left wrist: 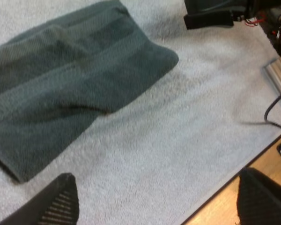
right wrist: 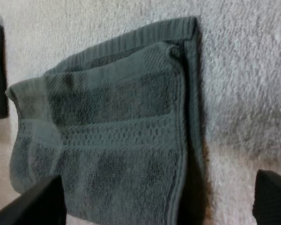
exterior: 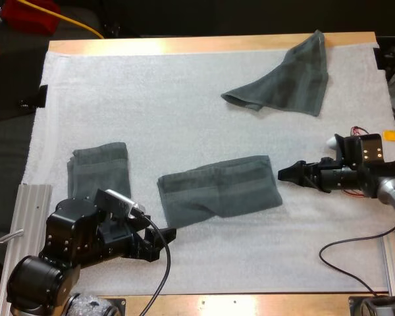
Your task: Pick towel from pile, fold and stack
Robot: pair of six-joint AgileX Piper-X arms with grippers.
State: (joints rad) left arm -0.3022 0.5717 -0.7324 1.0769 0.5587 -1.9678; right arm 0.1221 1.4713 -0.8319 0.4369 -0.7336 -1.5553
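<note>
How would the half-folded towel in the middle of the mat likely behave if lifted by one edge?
The half-folded towel looks like soft terry, so it would probably droop and come unfolded, since its layers lie loose. Pushed across the fuzzy white mat, it would likely bunch up rather than slide.

We see a wooden bench (exterior: 184,45) covered by a white fabric mat (exterior: 151,99). On the mat lie three dark grey-green towels: a crumpled towel (exterior: 289,82) upper right, a long folded towel (exterior: 217,191) at centre, and a smaller folded towel (exterior: 99,170) lower left.
</note>
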